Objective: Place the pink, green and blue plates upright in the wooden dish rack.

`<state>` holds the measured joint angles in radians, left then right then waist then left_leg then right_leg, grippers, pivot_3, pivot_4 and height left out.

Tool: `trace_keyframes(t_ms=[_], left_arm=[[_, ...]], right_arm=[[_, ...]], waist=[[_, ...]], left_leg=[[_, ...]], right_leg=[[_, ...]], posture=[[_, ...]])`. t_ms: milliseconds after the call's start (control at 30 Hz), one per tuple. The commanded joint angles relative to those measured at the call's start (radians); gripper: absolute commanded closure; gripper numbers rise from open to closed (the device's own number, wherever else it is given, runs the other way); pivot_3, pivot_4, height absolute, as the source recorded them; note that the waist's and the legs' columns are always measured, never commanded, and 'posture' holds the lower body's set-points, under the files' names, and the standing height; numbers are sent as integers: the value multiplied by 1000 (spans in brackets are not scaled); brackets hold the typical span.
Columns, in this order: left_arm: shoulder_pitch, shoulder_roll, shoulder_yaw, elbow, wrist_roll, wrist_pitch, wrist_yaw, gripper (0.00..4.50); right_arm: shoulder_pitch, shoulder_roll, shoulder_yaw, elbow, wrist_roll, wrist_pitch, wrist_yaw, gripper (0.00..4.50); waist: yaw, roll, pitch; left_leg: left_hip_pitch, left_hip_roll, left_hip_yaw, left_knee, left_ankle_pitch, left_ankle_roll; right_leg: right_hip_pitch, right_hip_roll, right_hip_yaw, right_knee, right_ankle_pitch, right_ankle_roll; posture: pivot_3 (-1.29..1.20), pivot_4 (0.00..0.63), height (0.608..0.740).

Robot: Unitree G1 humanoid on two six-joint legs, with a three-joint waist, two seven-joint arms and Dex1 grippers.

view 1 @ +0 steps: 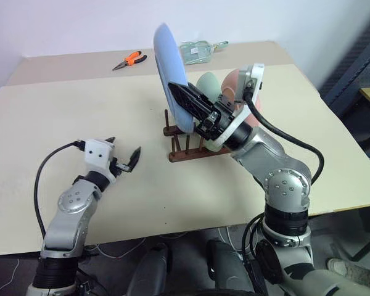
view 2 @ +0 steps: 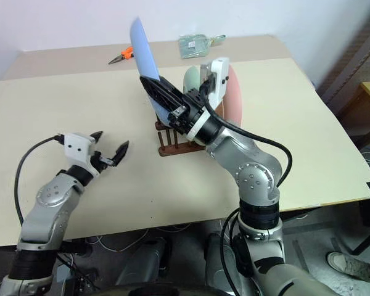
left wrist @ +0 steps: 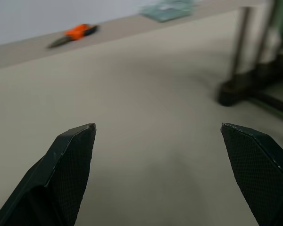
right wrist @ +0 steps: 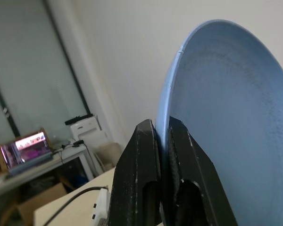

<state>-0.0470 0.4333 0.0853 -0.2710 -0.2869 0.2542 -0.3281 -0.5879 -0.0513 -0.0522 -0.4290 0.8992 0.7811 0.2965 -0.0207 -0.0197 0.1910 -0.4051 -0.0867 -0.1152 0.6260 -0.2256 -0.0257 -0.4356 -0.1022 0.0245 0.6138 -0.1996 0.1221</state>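
Left hand [view 1: 124, 156] spread wide, empty; right hand [view 1: 188, 98] clenched on blue plate [view 1: 170, 74], edge-up above wooden dish rack [view 1: 185, 151].

Three plates: one blue [view 1: 170, 74], one green [view 1: 208, 82], one pink [view 2: 234, 92]. One wooden rack [view 1: 184, 148]. One pair of orange pliers [view 1: 130, 60], upper left. One clear packet [view 1: 200, 49].

I see the rack [view 1: 188, 148] mid-table [view 1: 61, 117], two plates [view 1: 219, 86] standing in it. A third plate [view 1: 171, 74] is above its left end, on edge. Pliers [view 1: 129, 60] and a packet [view 1: 200, 50] lie behind, near the far edge.
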Motion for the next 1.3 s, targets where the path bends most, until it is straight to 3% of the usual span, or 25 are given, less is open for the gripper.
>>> trace_keyframes(t_ms=[33,733,767,833,1000,1300], left_arm=[[11,13,-10,-45,-3,-20,-59,161],[22,-4,-28,-50,24,-16,-133,161],[24,-4,-28,-50,24,-17,-133,129],[27,-4,-27,-49,24,-17,-135,129],[29,-4,-30,-49,24,-15,-141,129],[25,-17,-44,-43,27,-13,-152,129]], right_arm=[[-10,26,-28,-68,100,14,-68,4500],[17,49,-32,-10,339,36,-392,4500],[15,46,-29,-2,342,42,-400,3964],[10,41,-26,7,347,49,-409,3487],[-30,-21,12,-13,274,63,-385,1032],[-126,-223,55,-38,109,64,-248,1032]], waist=[[2,0,0],[2,0,0],[2,0,0],[2,0,0],[2,1,0],[4,1,0]], left_leg=[[0,0,0,0,0,0],[-1,0,0,0,0,0],[-1,0,0,0,0,0],[-1,0,0,0,0,0],[-1,0,0,0,0,0],[-1,0,0,1,0,0]], right_leg=[[0,0,0,0,0,0],[0,0,0,0,0,0],[0,0,0,0,0,0],[0,0,0,0,0,0],[0,0,0,0,0,0],[0,0,-1,-1,0,1]], posture=[[0,150,732],[0,150,732],[0,150,732],[0,150,732],[0,150,732],[0,150,732]])
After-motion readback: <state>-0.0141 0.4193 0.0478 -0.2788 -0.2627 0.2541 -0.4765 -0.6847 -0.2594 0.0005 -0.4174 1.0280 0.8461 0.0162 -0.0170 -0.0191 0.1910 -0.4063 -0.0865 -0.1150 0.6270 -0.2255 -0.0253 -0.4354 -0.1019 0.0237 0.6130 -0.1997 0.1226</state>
